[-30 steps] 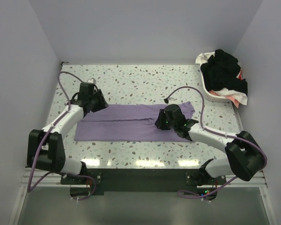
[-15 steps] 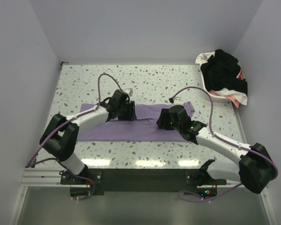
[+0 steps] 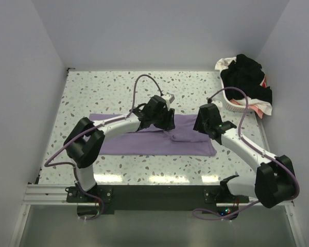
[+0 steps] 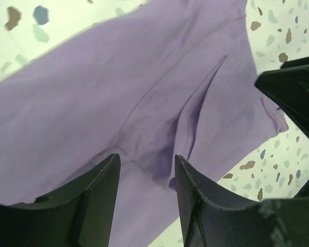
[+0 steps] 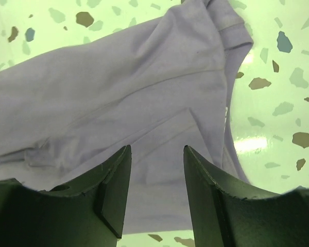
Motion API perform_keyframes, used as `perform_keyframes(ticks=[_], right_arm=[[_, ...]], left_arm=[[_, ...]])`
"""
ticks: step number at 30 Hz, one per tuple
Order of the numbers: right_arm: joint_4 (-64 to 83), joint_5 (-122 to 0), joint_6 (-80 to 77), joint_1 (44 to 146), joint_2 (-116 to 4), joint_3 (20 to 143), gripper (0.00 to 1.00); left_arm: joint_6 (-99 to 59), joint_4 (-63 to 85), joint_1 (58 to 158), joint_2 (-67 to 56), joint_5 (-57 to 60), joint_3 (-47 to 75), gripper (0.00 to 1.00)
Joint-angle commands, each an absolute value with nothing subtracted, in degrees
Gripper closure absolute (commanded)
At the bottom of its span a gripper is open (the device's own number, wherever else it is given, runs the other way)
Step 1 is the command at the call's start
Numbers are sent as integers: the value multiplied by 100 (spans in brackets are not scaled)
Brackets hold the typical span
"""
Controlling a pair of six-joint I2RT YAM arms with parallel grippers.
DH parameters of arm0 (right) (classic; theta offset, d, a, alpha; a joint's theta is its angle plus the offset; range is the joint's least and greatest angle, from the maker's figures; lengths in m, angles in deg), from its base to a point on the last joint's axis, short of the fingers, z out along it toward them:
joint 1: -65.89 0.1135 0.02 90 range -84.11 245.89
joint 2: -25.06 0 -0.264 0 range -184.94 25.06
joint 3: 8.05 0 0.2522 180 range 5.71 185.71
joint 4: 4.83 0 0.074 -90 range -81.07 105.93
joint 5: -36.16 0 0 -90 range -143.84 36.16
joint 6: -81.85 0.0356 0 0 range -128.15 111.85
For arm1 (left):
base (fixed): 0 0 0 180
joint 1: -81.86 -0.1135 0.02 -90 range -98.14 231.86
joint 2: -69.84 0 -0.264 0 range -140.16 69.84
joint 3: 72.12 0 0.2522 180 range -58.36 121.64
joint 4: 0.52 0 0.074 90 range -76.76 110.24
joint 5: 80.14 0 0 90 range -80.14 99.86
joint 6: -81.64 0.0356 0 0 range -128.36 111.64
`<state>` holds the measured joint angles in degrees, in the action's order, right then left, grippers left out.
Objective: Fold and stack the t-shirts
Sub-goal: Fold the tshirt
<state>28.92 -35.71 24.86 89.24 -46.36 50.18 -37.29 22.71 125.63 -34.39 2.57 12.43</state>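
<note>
Speckled bench [image 3: 92, 87] holds the lilac t-shirt [image 3: 144, 143] flat across mid-frame. Left hand [image 4: 146, 175] and right hand [image 5: 157, 154] hover over it, jaws parted, gripping nothing. Best pinch both layers at matching edges before folding across.

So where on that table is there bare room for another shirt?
Bare patches: the far strip between the purple shirt and the back wall, and the near strip between the shirt and the front edge. Crowded: the middle, with the left tool and right tool over the shirt, and the far right corner with the basket.
</note>
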Motion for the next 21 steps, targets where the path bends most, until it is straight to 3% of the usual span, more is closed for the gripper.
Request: perform_keyframes(ticks=[1, 11, 21], right_arm=[[2783, -3529, 2314, 8716, -4955, 5308, 51], [2572, -3776, 2244, 8276, -5308, 5414, 51], [2537, -3793, 2270, 8276, -5193, 5168, 52]], left_arm=[[-3438, 2254, 12825, -3721, 361, 1757, 48], [-3253, 2449, 13353, -4407, 424, 2084, 50], [-2875, 2062, 13644, -4003, 643, 1337, 54]])
